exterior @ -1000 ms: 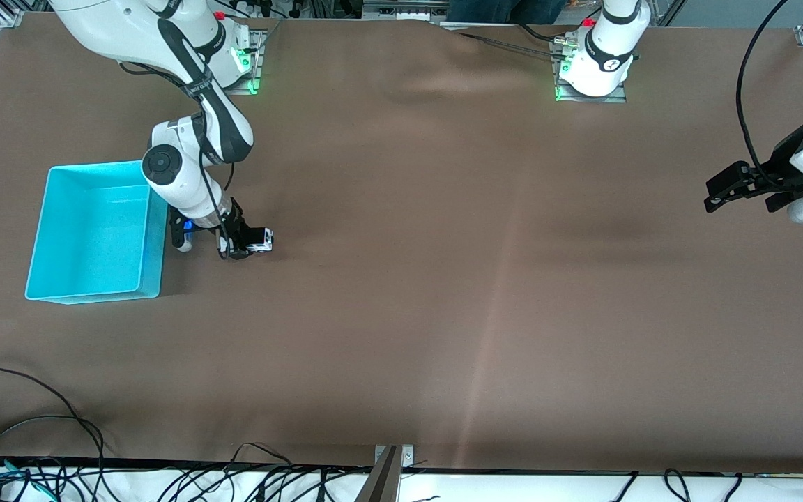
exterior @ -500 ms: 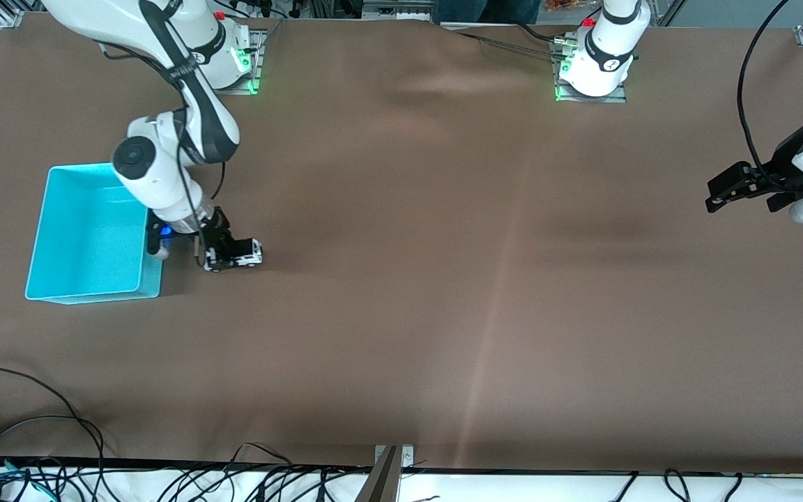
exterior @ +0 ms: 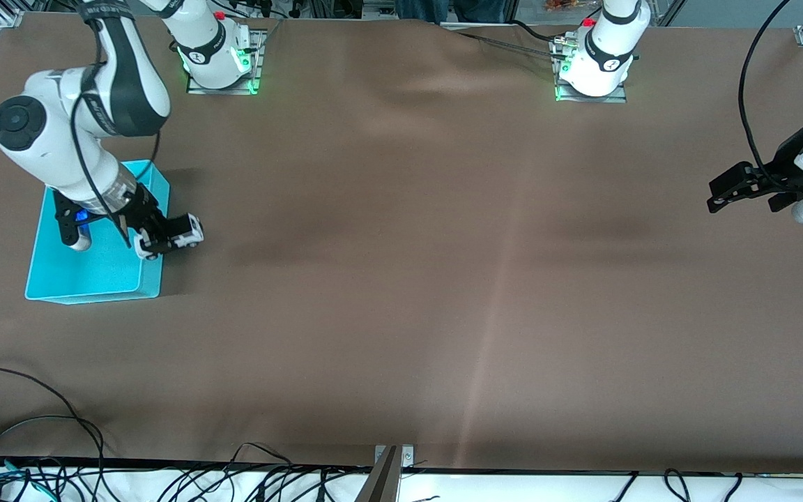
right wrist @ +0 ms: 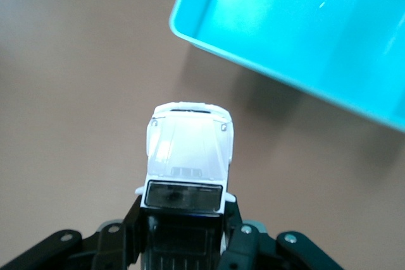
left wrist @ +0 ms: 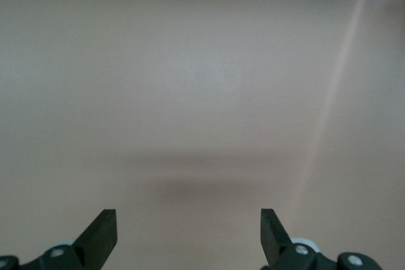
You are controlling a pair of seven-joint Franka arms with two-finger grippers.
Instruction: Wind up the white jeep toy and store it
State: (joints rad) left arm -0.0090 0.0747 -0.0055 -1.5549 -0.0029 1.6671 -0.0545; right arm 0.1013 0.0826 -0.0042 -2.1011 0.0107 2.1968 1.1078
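My right claw (exterior: 153, 242) grips the white jeep toy (exterior: 180, 233) over the cyan bin's (exterior: 88, 275) rim; I should centre it above the bin before releasing. My left claw (exterior: 722, 192) waits open.

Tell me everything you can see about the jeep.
The jeep is a small boxy white toy with a glossy, plastic-looking hood, dark windscreen, black roof and small black wheels. It is off the table, clamped at its cabin end by the shut right gripper, hood pointing away from the fingers. It hangs over the bin edge and the table beside it, touching only the gripper.
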